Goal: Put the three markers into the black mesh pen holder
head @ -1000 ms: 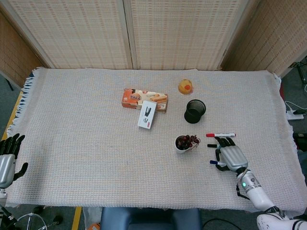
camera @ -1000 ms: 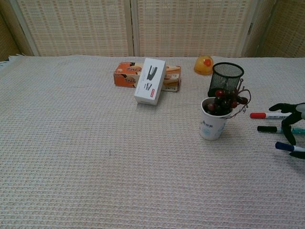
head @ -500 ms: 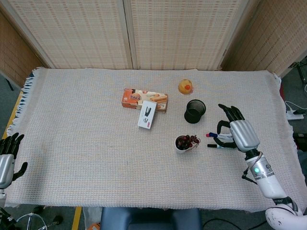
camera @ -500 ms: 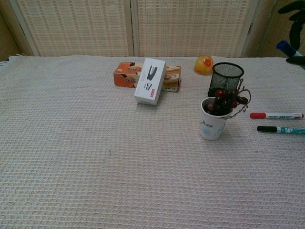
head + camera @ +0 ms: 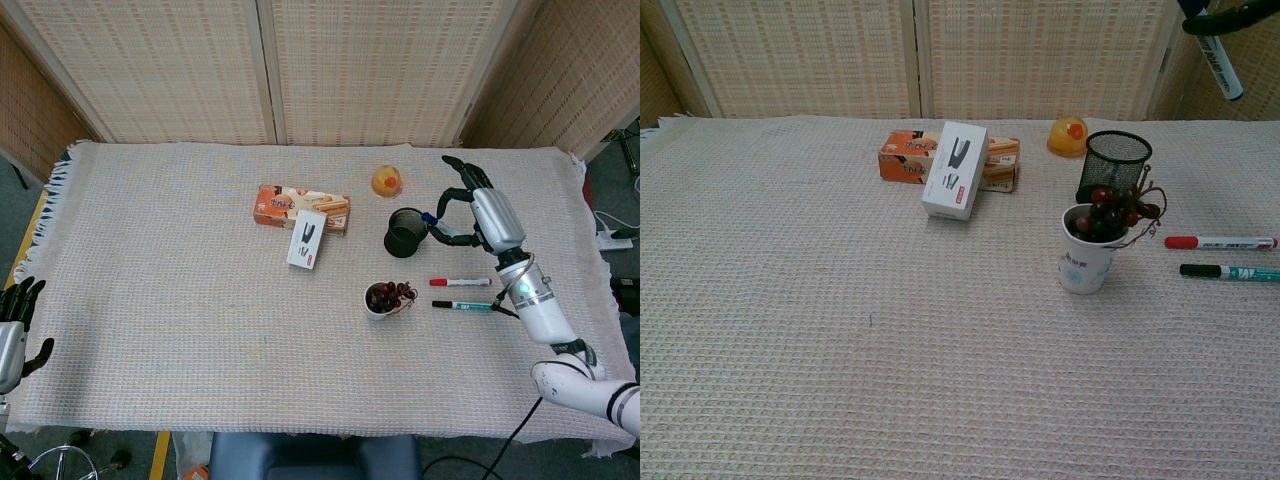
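The black mesh pen holder (image 5: 405,232) (image 5: 1116,160) stands right of centre. My right hand (image 5: 480,215) (image 5: 1232,14) hovers just right of it, above the table, and pinches a blue-capped marker (image 5: 429,218) (image 5: 1219,64) that hangs tilted, its cap up. A red-capped marker (image 5: 460,282) (image 5: 1220,242) and a black-capped green marker (image 5: 463,304) (image 5: 1230,272) lie side by side on the cloth, in front of the holder. My left hand (image 5: 12,335) rests off the table's front left corner, fingers apart and holding nothing.
A white cup of cherries (image 5: 385,298) (image 5: 1088,255) stands just in front of the holder. An orange box (image 5: 300,207) and a white stapler box (image 5: 307,238) (image 5: 955,170) lie at centre. An orange-yellow dome (image 5: 387,181) (image 5: 1068,136) sits behind the holder.
My right hand picked the blue-capped marker off the cloth, lifted it and carried it back and left toward the pen holder. The other two markers stayed put.
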### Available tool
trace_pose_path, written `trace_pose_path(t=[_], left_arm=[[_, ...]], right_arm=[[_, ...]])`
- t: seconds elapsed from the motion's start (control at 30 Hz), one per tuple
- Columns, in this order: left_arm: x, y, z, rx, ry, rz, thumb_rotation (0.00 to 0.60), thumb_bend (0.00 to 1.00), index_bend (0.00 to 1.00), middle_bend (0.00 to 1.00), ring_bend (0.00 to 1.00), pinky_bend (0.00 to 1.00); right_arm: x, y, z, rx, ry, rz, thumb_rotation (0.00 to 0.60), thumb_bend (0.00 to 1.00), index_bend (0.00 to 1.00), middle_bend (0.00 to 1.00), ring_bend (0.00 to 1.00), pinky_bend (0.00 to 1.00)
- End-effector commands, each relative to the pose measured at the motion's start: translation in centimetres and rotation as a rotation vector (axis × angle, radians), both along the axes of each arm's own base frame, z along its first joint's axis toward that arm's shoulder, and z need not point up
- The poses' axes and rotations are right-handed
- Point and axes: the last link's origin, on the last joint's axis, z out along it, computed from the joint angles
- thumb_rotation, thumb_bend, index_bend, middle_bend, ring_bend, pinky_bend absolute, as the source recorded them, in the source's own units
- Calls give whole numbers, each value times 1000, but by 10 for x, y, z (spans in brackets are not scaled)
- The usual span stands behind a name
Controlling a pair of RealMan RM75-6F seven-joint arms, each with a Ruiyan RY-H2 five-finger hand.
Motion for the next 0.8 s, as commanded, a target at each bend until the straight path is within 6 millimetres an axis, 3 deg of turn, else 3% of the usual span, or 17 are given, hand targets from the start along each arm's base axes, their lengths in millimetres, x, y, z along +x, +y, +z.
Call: trace_pose_path(t=[0.03,0.27,0.4,0.8], left_arm=[[-2,2,-1,-2,-1,11,600,319,3,0,0,32],[-6,4,-1,-2,4,24,600,319,3,0,0,33],[-11,7,-5,-20,12,46,600,319,2,0,0,33],[-18,9,-7,-22,14,76,600,319,4,0,0,32]], right_arm=[[6,-37,-26,56,-104,1,600,300,781,50,78,0],[0,-59,-38,69,-158,-15,600,327,794,58,89,0],[-5,-82,-58,103,-181,-75,600,327,794,58,92,0],[-12,-102,-84,158,-217,-155,600,327,801,58,103,0]])
